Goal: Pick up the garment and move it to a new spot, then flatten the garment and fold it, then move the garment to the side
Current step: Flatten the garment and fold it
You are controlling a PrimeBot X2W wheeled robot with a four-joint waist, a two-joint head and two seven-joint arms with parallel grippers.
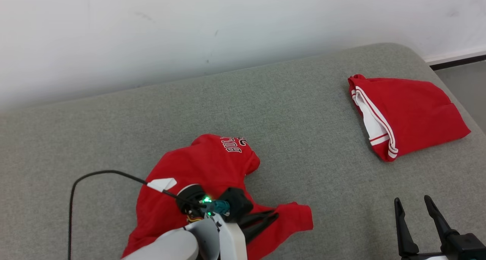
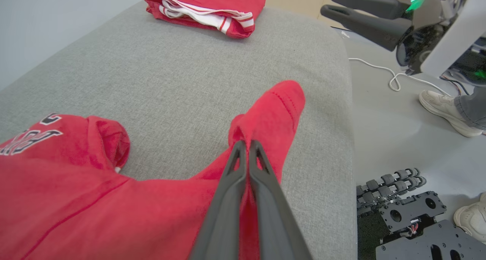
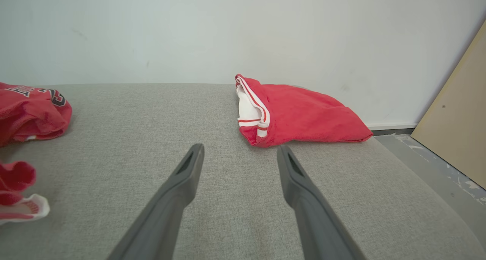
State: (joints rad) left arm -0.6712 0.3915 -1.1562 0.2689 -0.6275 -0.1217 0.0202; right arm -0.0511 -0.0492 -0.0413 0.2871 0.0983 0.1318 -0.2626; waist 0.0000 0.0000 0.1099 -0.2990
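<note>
The garment (image 1: pixel 205 165) is a crumpled red jersey with dark lettering, lying on the grey cushion (image 1: pixel 303 138) at the lower left of centre. My left gripper (image 1: pixel 274 216) is shut on a raised fold of its right-hand flap, and the left wrist view has the garment (image 2: pixel 76 199) pinched between the closed fingertips of the left gripper (image 2: pixel 246 144). My right gripper (image 1: pixel 412 200) stands open at the lower right, above bare cushion with nothing between its fingers. In the right wrist view the right gripper (image 3: pixel 240 148) points at the wall, and the garment (image 3: pixel 30 112) lies far to its left.
A folded red piece with white trim (image 1: pixel 406 115) lies at the back right of the cushion. A black cable (image 1: pixel 95 174) loops over the cushion's left part. On the floor beyond the cushion's edge are my wheeled base (image 2: pixel 402 199), a white cable (image 2: pixel 395 78) and a person's shoe (image 2: pixel 444 108).
</note>
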